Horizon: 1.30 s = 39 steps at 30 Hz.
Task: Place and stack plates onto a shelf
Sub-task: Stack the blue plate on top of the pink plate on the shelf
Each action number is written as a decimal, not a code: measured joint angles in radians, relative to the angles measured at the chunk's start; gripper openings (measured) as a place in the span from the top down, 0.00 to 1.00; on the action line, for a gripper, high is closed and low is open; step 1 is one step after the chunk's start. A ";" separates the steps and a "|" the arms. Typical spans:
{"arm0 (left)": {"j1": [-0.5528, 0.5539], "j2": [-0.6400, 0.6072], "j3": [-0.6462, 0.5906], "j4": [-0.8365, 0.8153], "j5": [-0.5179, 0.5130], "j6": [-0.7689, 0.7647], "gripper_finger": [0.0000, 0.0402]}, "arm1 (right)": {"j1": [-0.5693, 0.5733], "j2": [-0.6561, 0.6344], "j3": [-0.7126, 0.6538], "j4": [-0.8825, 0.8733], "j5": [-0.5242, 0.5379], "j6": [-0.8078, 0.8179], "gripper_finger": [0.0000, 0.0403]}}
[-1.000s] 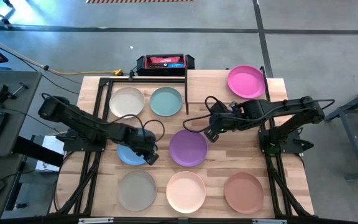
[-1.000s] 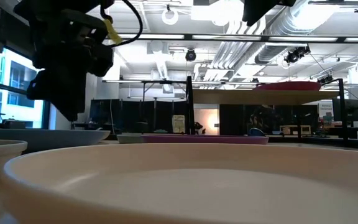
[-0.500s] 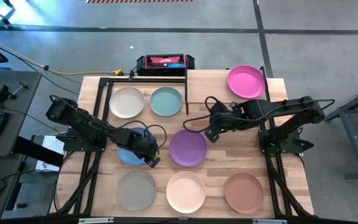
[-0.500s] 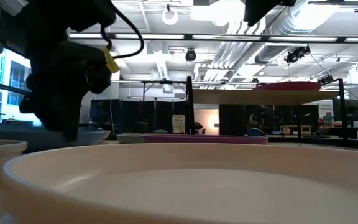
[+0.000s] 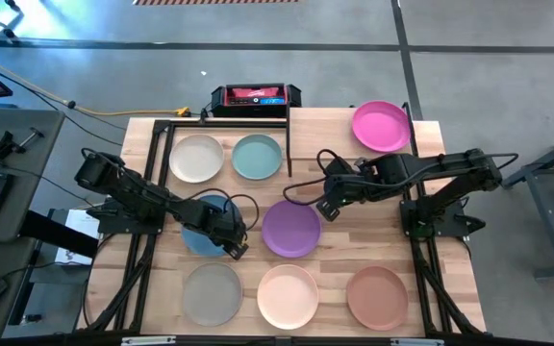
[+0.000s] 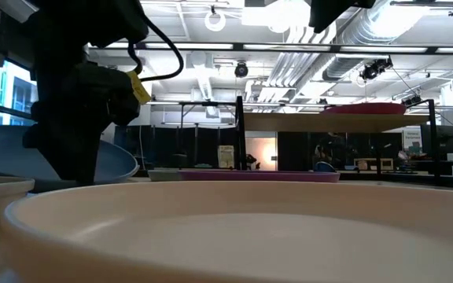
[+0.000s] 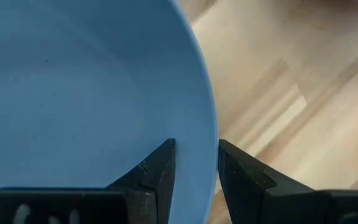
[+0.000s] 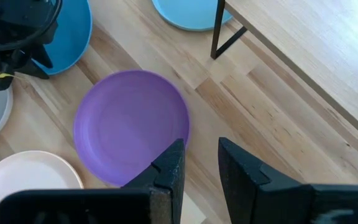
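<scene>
Wooden tabletop (image 5: 354,231) under ceiling ducts (image 6: 352,31)

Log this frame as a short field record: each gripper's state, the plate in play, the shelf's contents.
left gripper: part open around the blue plate rim, plate tilted up off the table in the low view
right gripper: open, hovering above the purple plate
shelf: holds the magenta plate only
other plates: six on the tabletop

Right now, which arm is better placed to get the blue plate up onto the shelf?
Left. The left gripper has its jaws part open around the rim of the blue plate, which is tilted up off the table. The right gripper hangs empty beside the purple plate, apart from the blue one.
</scene>
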 joint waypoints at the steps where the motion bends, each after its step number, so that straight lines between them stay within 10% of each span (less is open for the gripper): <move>1: -0.004 0.000 0.000 0.000 0.009 0.000 0.74 | 0.000 0.000 0.000 0.000 0.000 0.000 0.81; 39: -0.046 0.038 0.111 -0.188 -0.015 0.052 0.74 | 0.000 0.000 0.000 0.001 0.010 0.000 0.81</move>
